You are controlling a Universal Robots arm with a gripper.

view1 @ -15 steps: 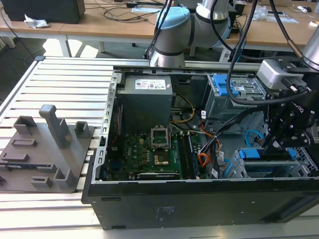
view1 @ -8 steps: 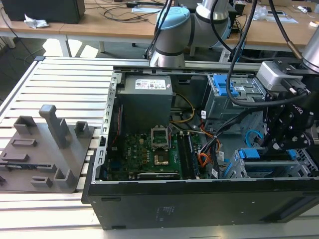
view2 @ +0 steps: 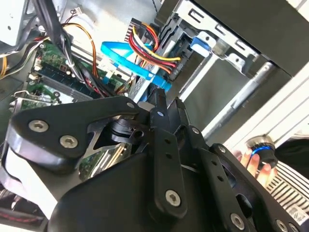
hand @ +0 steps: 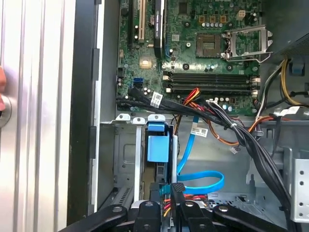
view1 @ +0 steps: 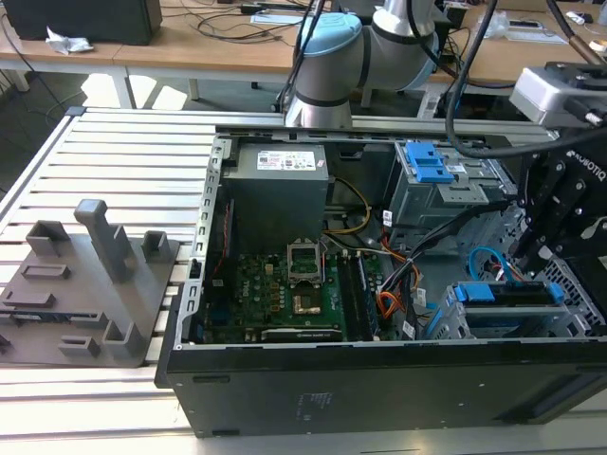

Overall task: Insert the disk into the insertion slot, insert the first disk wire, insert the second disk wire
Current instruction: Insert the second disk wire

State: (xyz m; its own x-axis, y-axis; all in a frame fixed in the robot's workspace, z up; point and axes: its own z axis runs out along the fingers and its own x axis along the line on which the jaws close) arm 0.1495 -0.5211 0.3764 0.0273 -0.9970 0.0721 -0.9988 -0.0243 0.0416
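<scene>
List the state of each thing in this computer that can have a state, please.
Computer case: lying on its side, open on top.
Disk: inside the insertion slot.
Blue data cable: loose loop beside the disk; whether it is plugged in cannot be told.
CPU socket: bare, no cooler.
Pincer: above the disk's end, clear of the wires.

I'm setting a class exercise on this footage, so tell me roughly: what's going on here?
A robot arm is working inside an open computer case. Its end effector hangs close over the disk, which sits in the insertion slot in its blue carrier. A blue flat cable and a red-and-yellow wire bundle lie by the disk's end; whether either is plugged in cannot be told.
</scene>
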